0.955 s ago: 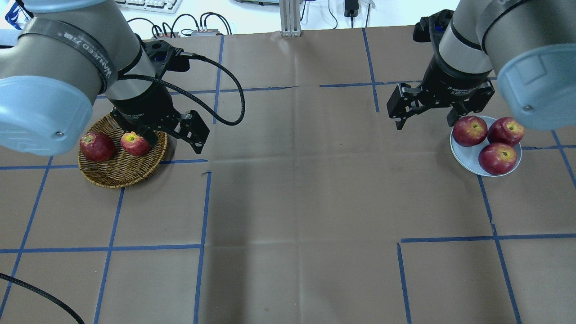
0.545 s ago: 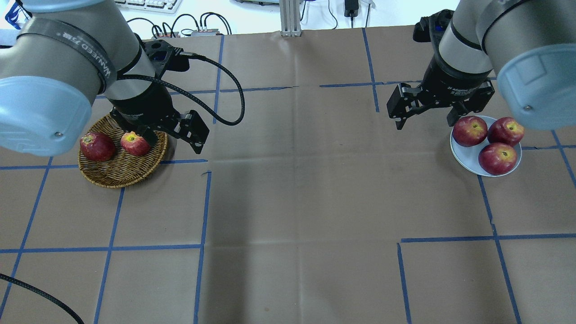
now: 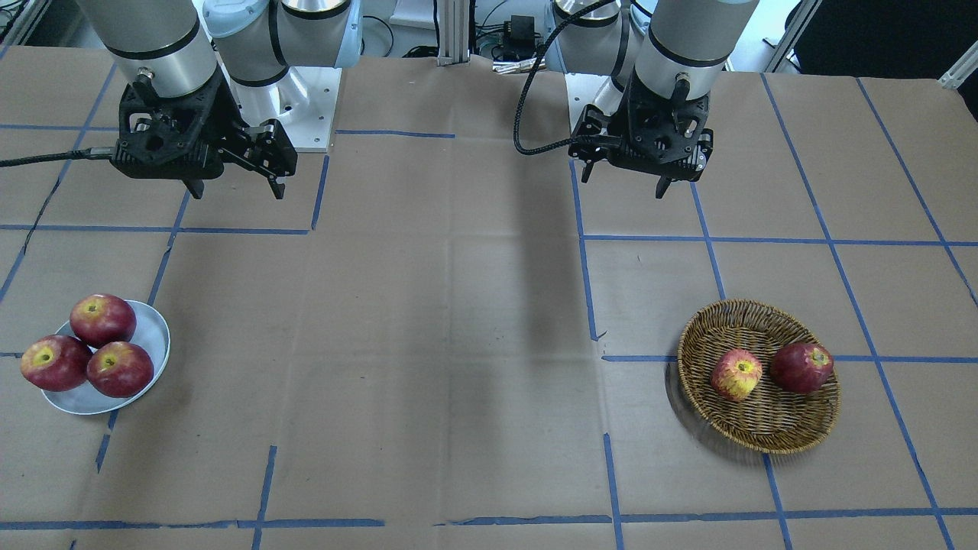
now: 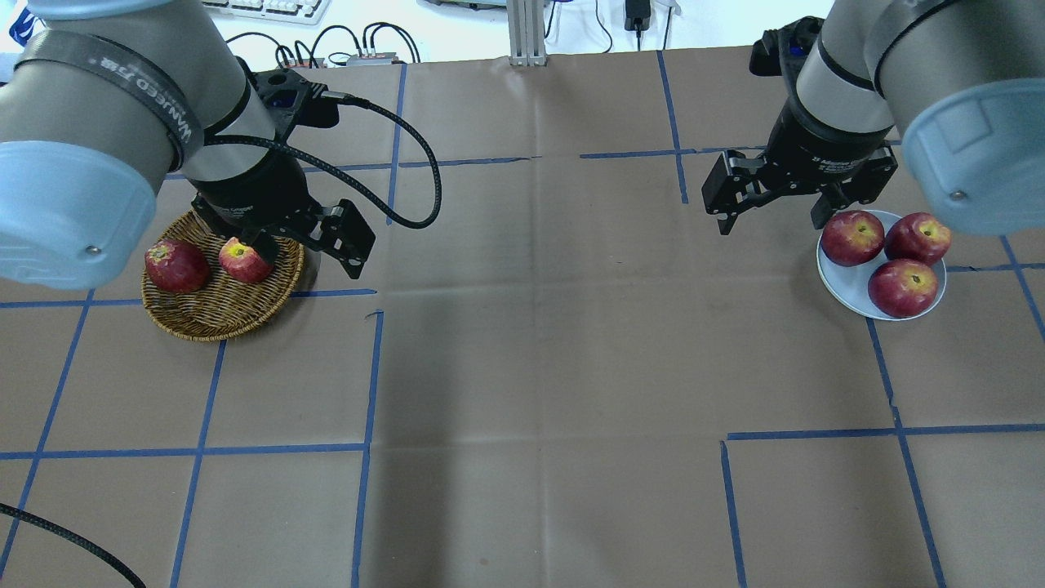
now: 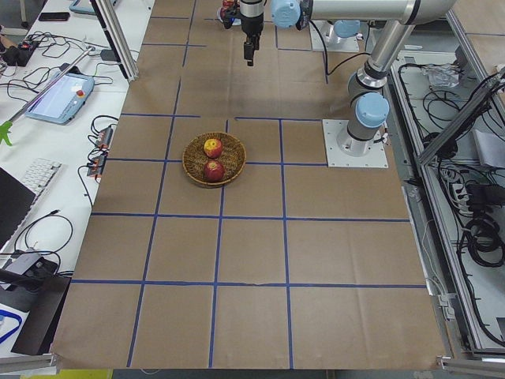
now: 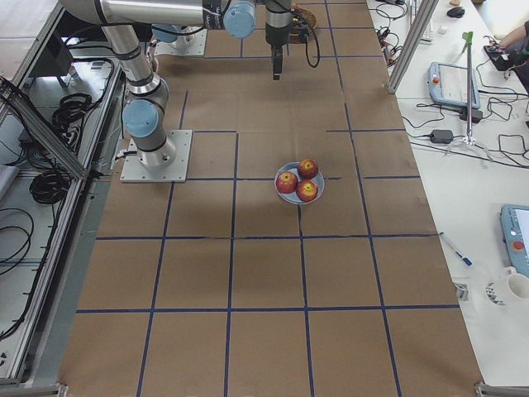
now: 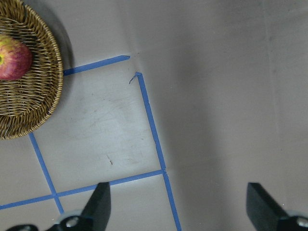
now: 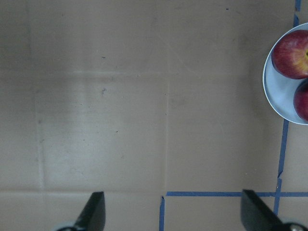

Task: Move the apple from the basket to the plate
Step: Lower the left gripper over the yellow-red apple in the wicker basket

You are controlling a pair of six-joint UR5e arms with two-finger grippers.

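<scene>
The pale red-and-yellow apple (image 3: 736,374) (image 4: 242,261) lies in the wicker basket (image 3: 764,443) (image 4: 214,318) next to a dark red apple (image 3: 801,367). My left gripper (image 3: 623,182) (image 4: 306,249) is open and empty, raised above the table; in the overhead view it hangs by the basket's right rim. The left wrist view shows the basket (image 7: 45,96) and the apple (image 7: 14,58) at the top left, off to the side of the open fingers (image 7: 98,207). The grey-white plate (image 3: 155,336) (image 4: 849,287) holds three dark red apples. My right gripper (image 3: 237,191) (image 4: 771,224) is open and empty, raised beside the plate.
Brown paper with blue tape lines covers the table (image 4: 539,367). The black cable (image 4: 408,163) of the left wrist loops out toward the middle. In the right wrist view the plate (image 8: 276,94) shows at the right edge.
My left arm has shifted slightly to the left, toward the basket. The right arm and the apples have not moved.
</scene>
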